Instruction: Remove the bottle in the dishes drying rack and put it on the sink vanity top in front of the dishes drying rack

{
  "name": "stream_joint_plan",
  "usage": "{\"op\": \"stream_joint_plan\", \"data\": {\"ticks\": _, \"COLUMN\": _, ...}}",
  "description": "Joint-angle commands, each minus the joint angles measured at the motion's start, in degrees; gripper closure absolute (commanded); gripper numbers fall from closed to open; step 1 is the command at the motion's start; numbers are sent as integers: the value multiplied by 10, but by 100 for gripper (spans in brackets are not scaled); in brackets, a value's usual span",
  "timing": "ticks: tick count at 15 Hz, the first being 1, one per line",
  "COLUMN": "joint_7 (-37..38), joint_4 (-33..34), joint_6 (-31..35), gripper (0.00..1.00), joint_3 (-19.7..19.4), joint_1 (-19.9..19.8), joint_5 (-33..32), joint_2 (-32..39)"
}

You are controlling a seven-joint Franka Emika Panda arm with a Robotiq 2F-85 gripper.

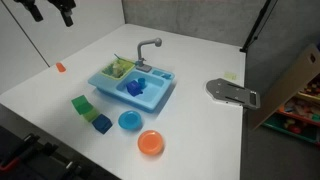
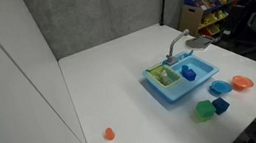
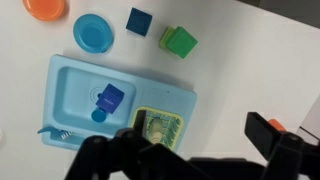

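Gripper (image 1: pixel 50 12) high over white table (image 1: pixel 200 130), well apart from sink; jaws spread wide, holding nothing; bottle (image 3: pixel 155 127) inside light-green dishes drying rack (image 1: pixel 120 68), at corner of sink vanity top (image 3: pixel 168 98), near grey faucet (image 1: pixel 150 46); blue cup (image 1: pixel 135 87) in basin.

The sink top (image 1: pixel 108 86) sits mid-counter (image 1: pixel 200 130); in an exterior view the rack (image 1: pixel 118 68) occupies its left rear corner, the basin (image 1: pixel 140 88) is just right of the rack, and the faucet (image 1: pixel 150 48) rises behind both; a bottle (image 3: pixel 155 127) is inside the rack; blocks (image 1: pixel 82 103), a bowl (image 1: pixel 130 121) and a plate (image 1: pixel 151 143) lie on the counter in front, apart from the sink.
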Motion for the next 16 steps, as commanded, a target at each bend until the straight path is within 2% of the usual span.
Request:
{"op": "stream_joint_plan", "data": {"ticks": 1, "joint_7": -1, "joint_4": 1, "joint_6": -1, "gripper": 0, "joint_3": 3, "joint_1": -3, "joint_5": 1, "joint_2": 0}}
{"op": "stream_joint_plan", "data": {"ticks": 7, "joint_7": -2, "joint_4": 9, "joint_6": -9, "gripper": 0, "joint_3": 1, "joint_1": -5, "joint_5": 2, "joint_2": 1}}
{"op": "stream_joint_plan", "data": {"ticks": 16, "joint_7": -6, "joint_4": 69, "joint_6": -56, "gripper": 0, "joint_3": -7, "joint_1": -14, "joint_5": 5, "joint_2": 42}}
